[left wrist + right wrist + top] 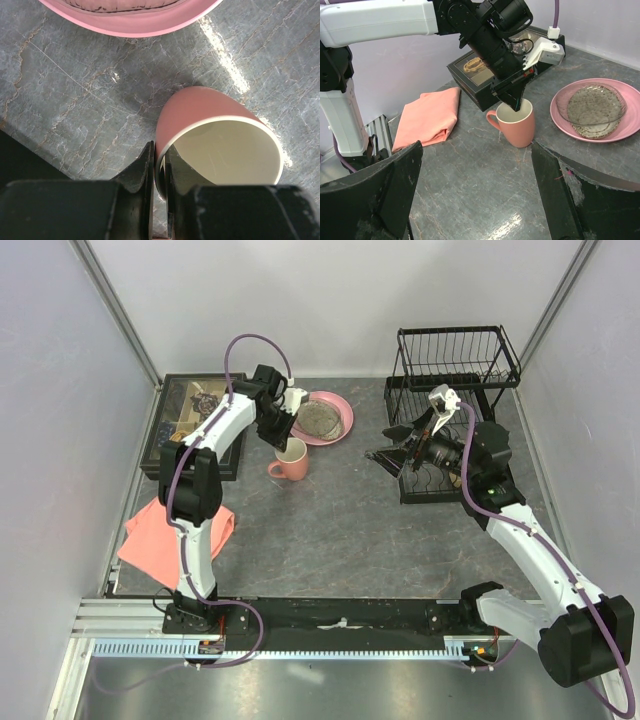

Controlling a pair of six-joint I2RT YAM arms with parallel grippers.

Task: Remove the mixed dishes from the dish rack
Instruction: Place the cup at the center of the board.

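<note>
Nearest the lens in the left wrist view, the left gripper [159,156] has its two dark fingers [146,167] drawn almost together, pinching the wall of the salmon-pink mug [200,112] at the rim: one finger sits inside against the cream lining, the other outside against the pink. The right wrist view shows the same grip from the side, with the left gripper [516,101] coming down from above into the mouth of the mug [517,130]. The mug's base rests on the grey marbled desk [480,170] and its handle points toward the folded salmon cloth [432,120]. From above, the mug [288,464] stands upright around the middle of the desk [330,540], just nearer than the large pink plate [344,421] and not touching it. The smaller speckled plate [320,416] lies flat inside the pink one, and the pair sits toward the far edge, between the dark tray of small items [190,415] at the far left and the black wire dish rack [458,345] in the far right corner. The cloth [160,530] lies by the left edge, nearer than the tray. The right gripper [385,443] hovers at the rack's left side, pointing toward the mug. In its own camera the right gripper [475,195] has its fingers [375,195] spread wide at either side of the frame with nothing between them. Beyond them lie the pink plate [632,100] and the speckled plate [592,107].
</note>
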